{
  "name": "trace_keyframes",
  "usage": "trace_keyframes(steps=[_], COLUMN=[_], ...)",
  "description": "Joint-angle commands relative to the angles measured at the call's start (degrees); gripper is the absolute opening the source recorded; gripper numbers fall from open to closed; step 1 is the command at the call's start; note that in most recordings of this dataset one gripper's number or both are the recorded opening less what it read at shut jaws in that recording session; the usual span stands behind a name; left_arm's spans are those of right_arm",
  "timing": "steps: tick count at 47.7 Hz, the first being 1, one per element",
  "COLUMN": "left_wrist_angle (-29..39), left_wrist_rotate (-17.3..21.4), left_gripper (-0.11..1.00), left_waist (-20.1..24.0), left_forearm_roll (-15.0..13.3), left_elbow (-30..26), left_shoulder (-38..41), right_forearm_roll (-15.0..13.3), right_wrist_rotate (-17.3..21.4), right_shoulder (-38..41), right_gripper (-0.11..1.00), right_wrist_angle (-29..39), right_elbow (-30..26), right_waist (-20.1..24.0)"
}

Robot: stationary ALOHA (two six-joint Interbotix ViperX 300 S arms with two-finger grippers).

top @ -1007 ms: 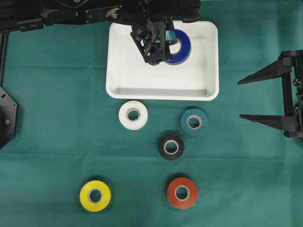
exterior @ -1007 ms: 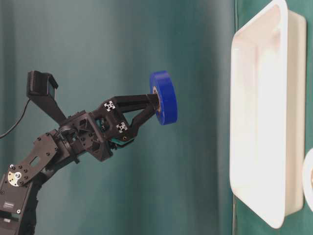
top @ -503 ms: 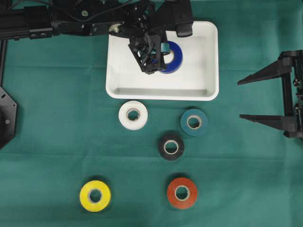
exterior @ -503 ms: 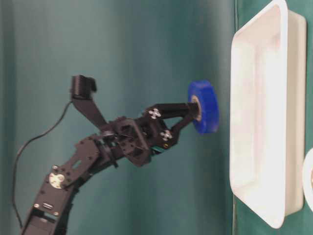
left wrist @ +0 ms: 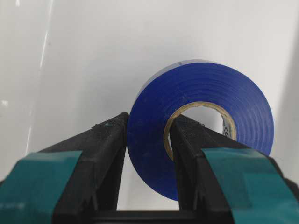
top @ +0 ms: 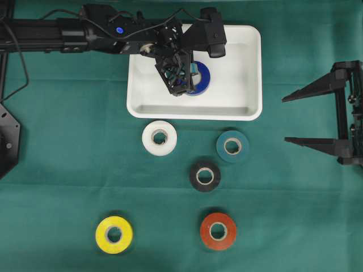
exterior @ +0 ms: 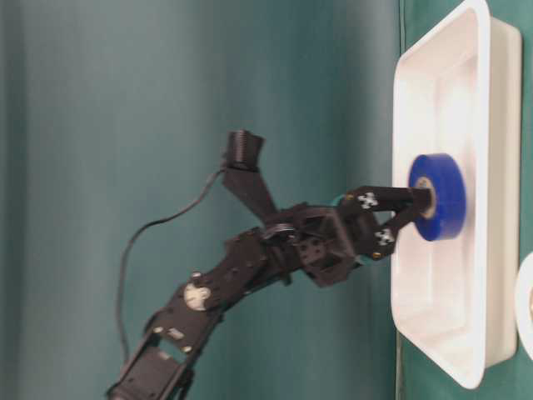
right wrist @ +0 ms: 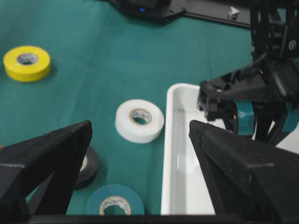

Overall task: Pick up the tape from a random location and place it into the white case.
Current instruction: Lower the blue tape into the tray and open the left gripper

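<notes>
The blue tape roll (left wrist: pixel 201 126) sits pinched in my left pincer (left wrist: pixel 148 140) — one finger (left wrist: pixel 100 154) presses the outer wall of the roll, the other (left wrist: pixel 189 149) goes through its cardboard core, so the band of tape is clamped between them. The roll lies roughly flat, above and ahead of my fingertips in the wrist view, with the pale floor of the white case (top: pixel 244 107) right behind it. From the table-level view the roll (exterior: pixel 437 196) is inside the case's rim (exterior: pixel 400 167), close to the floor; whether it touches I cannot tell. From overhead it (top: pixel 198 79) lies in the case's middle-left part, half hidden under my left wrist.

My right pincer (top: pixel 295 119) hangs well off to the right of the case, jaws spread wide, holding nothing.

Below the case on the green cloth (top: pixel 57 141) lie five other rolls — white (top: pixel 159 137), teal (top: pixel 232 147), black (top: pixel 205 175), yellow (top: pixel 114 234) and red (top: pixel 218 230) — all flat, apart from each other.
</notes>
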Motion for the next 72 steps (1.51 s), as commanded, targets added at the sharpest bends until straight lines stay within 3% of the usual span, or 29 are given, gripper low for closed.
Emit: trace_keyframes(steps=[1,40,42,51,54,72], left_wrist_angle=[-1.14,-2.37,-2.37,-2.64,-2.72,-0.26], left_wrist_rotate=[0.09,-0.79,-0.7,-0.18,-0.09,-0.09], left_gripper=[0.24,0.24,0.29,0.83,0.94,0.95], left_waist=[0.88,1.05,0.97,1.05,1.05,1.05], left_forearm_roll=[0.0,-0.35,-0.35,-0.35,-0.35,-0.18], left_elbow=[-0.7,-0.7,-0.7,-0.53,-0.62,-0.88], left_shoulder=[-0.44,0.09,0.09,0.0,0.0,-3.08], right_forearm_roll=[-0.09,-0.26,-0.35,-0.26,-0.35,-0.35], right_wrist_rotate=[-0.09,-0.09,-0.09,-0.09,-0.09,-0.09], right_shoulder=[0.35,0.44,0.44,0.44,0.44,0.44], right_gripper=[0.91,0.91,0.91,0.91,0.91,0.91], right_wrist_angle=[-0.44,-0.53,-0.44,-0.44,-0.44,-0.44], right_elbow=[-1.23,-1.14,-1.23,-1.23,-1.14,-1.41], right_waist=[-0.09,-0.35,-0.35,-0.35,-0.35,-0.35])
